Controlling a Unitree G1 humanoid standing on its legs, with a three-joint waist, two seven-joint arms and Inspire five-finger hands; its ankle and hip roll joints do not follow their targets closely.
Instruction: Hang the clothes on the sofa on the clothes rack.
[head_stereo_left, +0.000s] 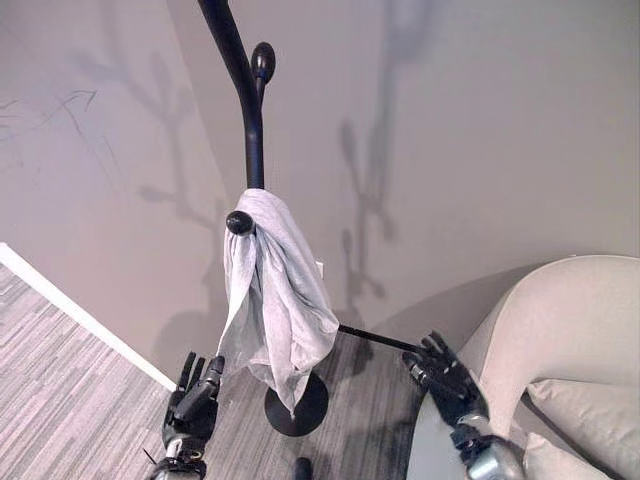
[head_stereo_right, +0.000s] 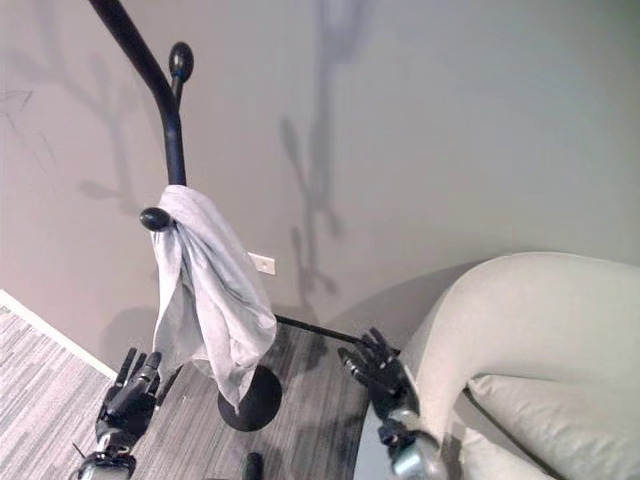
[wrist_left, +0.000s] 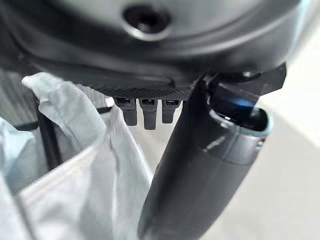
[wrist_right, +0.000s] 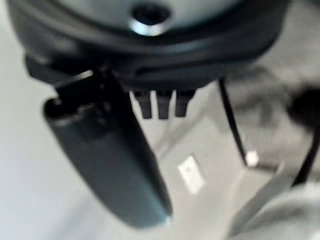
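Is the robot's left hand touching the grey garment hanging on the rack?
Apart. In the left eye view the left hand is open below the grey garment, with its thumb tip very close to the cloth's edge.

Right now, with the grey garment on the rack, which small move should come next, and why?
Probably lower both arms and step back. The grey garment already hangs from a knob of the black clothes rack, and the left hand and right hand are open and hold nothing. No other clothes show on the visible part of the sofa.
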